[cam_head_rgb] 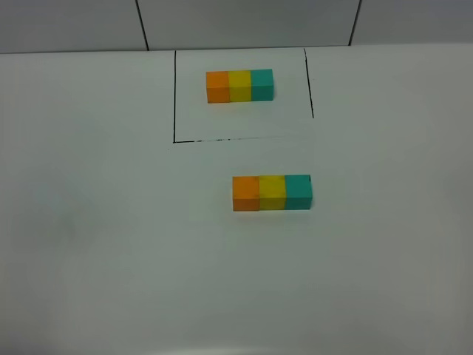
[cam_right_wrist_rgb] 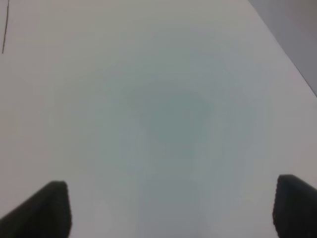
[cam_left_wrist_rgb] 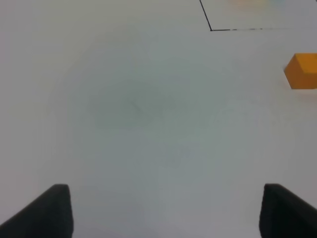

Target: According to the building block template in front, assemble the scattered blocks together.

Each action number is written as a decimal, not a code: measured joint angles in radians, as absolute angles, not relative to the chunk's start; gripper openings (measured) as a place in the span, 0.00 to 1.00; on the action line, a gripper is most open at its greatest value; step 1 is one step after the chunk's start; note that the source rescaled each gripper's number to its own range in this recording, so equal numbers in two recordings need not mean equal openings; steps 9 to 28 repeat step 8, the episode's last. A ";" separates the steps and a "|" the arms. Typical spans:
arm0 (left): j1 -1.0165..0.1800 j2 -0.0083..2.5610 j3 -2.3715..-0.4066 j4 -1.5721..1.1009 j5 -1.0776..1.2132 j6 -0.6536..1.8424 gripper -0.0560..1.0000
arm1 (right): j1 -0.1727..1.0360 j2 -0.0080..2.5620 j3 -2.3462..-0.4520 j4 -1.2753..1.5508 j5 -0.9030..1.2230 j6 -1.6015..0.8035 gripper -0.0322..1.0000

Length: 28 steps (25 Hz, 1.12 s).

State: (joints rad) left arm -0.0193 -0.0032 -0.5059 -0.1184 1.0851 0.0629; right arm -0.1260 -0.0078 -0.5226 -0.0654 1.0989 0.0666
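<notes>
The building block template [cam_head_rgb: 239, 85] is a joined row, orange, yellow, teal, inside the black-lined frame [cam_head_rgb: 175, 96] at the back of the white table. Nearer the front, the orange cube [cam_head_rgb: 245, 194], yellow cube [cam_head_rgb: 272, 192] and teal cube [cam_head_rgb: 298, 191] stand side by side, touching, in the same order. Neither gripper shows in the exterior view. In the left wrist view my left gripper [cam_left_wrist_rgb: 166, 210] is open and empty above bare table, with the orange cube [cam_left_wrist_rgb: 302, 72] far off at the picture's edge. My right gripper [cam_right_wrist_rgb: 171, 208] is open and empty above bare table.
The white table [cam_head_rgb: 96, 244] spreads wide on both sides of the cubes. A grey tiled wall [cam_head_rgb: 244, 22] rises behind its back edge. In the right wrist view the table's edge [cam_right_wrist_rgb: 290, 47] runs diagonally, with grey floor beyond. A corner of the black frame [cam_left_wrist_rgb: 210, 29] shows in the left wrist view.
</notes>
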 joint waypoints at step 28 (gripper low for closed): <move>-0.019 -0.003 -0.506 -0.118 1.085 0.063 0.98 | -0.126 -0.008 -0.523 -0.065 1.099 0.067 0.69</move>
